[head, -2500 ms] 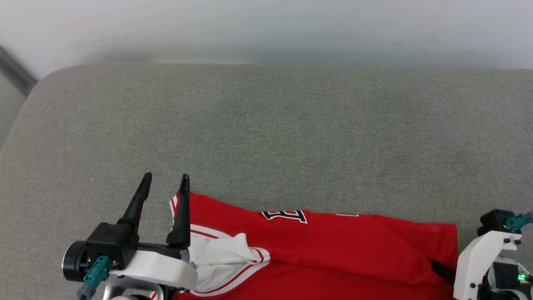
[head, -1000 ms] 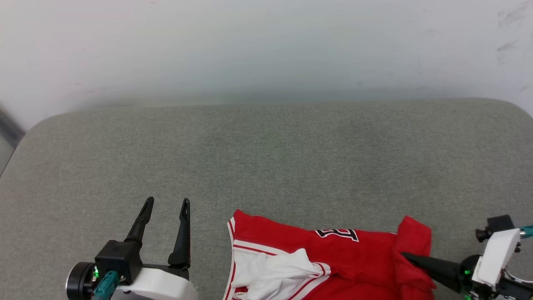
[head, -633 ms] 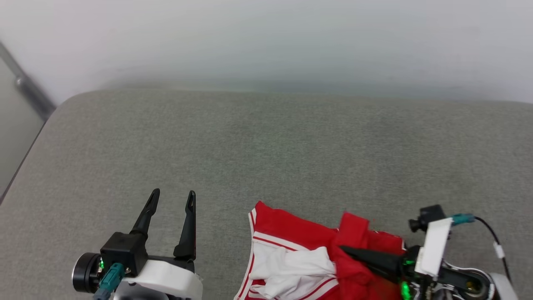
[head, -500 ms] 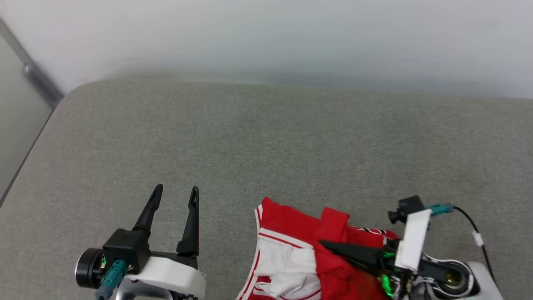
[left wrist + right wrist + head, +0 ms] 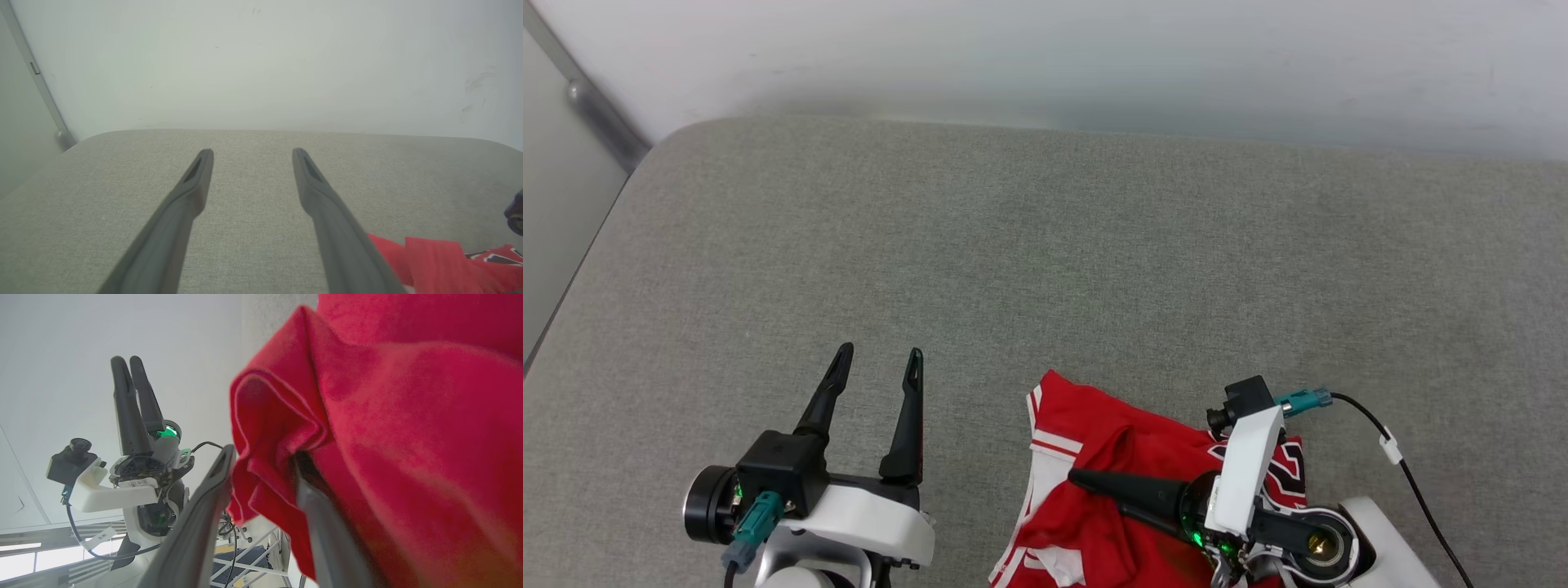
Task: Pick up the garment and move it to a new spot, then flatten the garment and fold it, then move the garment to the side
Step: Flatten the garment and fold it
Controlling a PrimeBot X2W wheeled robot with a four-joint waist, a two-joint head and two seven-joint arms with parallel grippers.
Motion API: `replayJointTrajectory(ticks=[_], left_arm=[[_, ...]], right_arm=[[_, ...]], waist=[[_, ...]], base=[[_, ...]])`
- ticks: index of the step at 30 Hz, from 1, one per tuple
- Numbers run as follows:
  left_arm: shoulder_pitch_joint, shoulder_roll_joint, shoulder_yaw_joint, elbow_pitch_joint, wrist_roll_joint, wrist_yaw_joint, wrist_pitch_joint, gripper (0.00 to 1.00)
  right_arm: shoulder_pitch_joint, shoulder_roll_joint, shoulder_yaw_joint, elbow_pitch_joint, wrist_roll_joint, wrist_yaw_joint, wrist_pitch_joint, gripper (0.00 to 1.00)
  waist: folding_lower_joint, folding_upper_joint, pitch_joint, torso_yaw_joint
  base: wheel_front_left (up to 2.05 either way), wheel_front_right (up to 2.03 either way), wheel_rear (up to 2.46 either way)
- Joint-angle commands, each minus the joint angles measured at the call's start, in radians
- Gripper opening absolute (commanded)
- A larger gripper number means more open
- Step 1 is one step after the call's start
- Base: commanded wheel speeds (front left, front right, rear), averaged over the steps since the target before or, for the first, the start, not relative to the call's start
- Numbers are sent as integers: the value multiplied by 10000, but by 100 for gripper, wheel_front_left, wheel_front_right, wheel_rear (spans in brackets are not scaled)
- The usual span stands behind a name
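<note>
The garment (image 5: 1127, 441), red with white striped trim, lies bunched at the near edge of the grey cushion (image 5: 1045, 245); part of its black print shows by my right wrist. My right gripper (image 5: 1082, 480) points left across the garment. In the right wrist view its fingers (image 5: 262, 457) stand apart with a loose red fold (image 5: 408, 416) hanging between them. My left gripper (image 5: 880, 353) is open over bare cushion, left of the garment and apart from it. The left wrist view shows its fingers (image 5: 252, 152) spread, with a red corner of the garment (image 5: 433, 257) at the lower right.
A pale wall (image 5: 1045, 57) runs behind the cushion. The cushion's rounded left edge drops off beside a grey rail (image 5: 588, 106). A black cable (image 5: 1413, 490) trails from my right wrist. Bare cushion stretches ahead of both grippers.
My right gripper has carried the garment's right end leftward over the rest, doubling it up, and its jaws have parted. The head view has shifted. The left gripper stays open.
</note>
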Motion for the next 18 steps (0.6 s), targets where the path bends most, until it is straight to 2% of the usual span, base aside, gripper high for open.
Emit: replayJointTrajectory(ticks=[1,7,13,18], left_arm=[[-119,-13,20,25,20,-26,-55,100],[4,96,11,41,39,30,-22,100],[128,178,43,40,-15,94,44,100],[318,173,81,148,-81,212,6,100]], right_arm=[[-145,21,83,-69,9,0,-105,100],[-201,-289,379,-750,-869,0,-1079,100],[-224,-1154,678,-1518,-3086,0,-3401,100],[121,-1769,214,-1492,-4912,0,-5204,100]], waist=[[0,0,-24,-40],[0,0,-257,-321],[0,0,-494,-679],[0,0,-721,-1000]], base=[[0,0,0],[0,0,0],[0,0,0],[0,0,0]])
